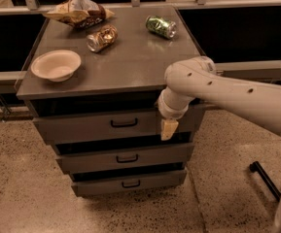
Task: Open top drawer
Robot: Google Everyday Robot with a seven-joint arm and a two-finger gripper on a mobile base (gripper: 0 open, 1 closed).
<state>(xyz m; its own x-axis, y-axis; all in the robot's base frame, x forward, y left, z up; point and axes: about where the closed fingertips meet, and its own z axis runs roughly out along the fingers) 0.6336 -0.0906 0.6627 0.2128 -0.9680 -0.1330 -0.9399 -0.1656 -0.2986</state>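
Your gripper (pixel 169 128) hangs pointing down in front of the top drawer (pixel 81 126), at 3 o'clock from its black handle (pixel 124 123), near but not on it. You cannot tell whether it is spread or closed. The drawer sits just under the counter (pixel 135 64) and appears not yet pulled out. The arm is probably held low so it can meet the handle level. The bowl (pixel 56 64) and green can (pixel 161 26) rest on top, out of the pull path.

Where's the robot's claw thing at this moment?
In the camera view the gripper hangs right of centre, in front of the top drawer, just right of its black handle.
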